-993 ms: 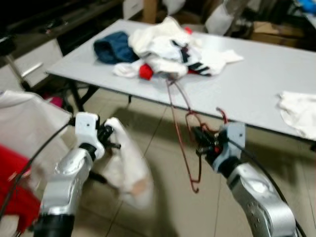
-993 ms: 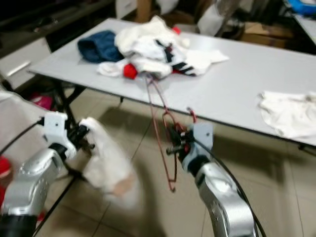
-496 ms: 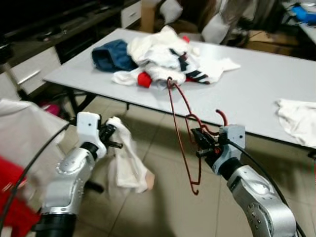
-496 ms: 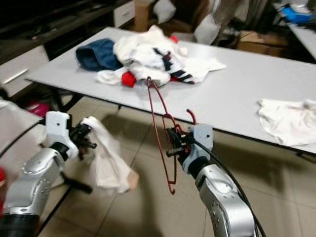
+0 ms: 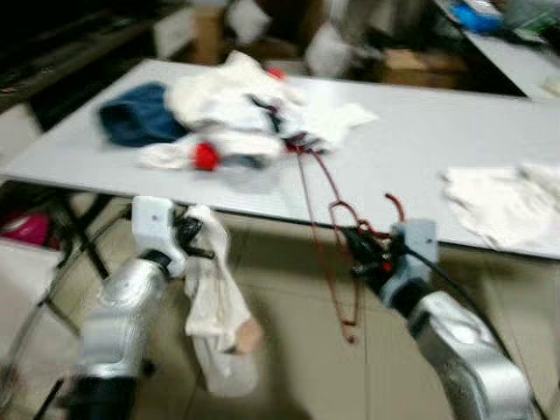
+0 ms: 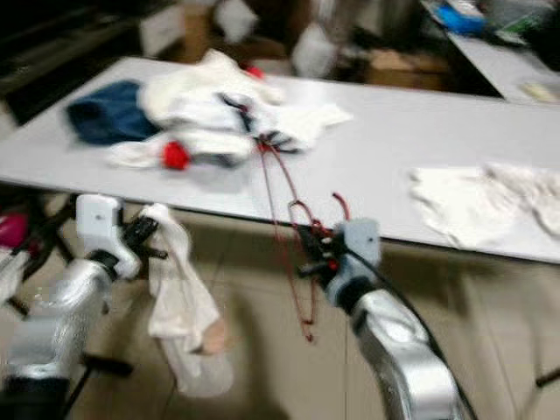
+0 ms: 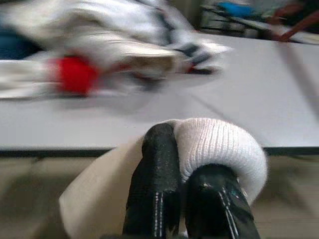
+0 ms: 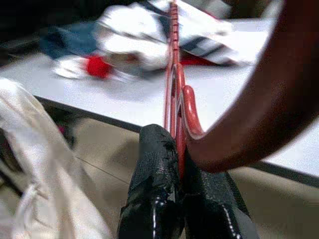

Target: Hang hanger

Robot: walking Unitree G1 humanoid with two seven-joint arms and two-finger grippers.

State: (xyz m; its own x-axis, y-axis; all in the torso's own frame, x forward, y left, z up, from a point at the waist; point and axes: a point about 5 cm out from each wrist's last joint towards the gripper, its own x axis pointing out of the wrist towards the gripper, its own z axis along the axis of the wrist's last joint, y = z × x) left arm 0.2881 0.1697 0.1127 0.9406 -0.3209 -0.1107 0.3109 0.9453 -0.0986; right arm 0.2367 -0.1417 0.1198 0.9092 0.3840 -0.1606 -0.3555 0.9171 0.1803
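Motion-blurred frames, even indoor light

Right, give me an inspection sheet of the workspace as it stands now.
Surface: grey table, tiled floor below.
Job's things: red hanger pinched in the right tool, held upright before the table edge; white garment dangling from the left tool.
Clutter: clothes pile with a blue piece at the table's left; white cloth at its right.
Grippers: both tools shut on their loads.
Cables: black cable along the right arm.
Surroundings: blurred boxes behind the table.
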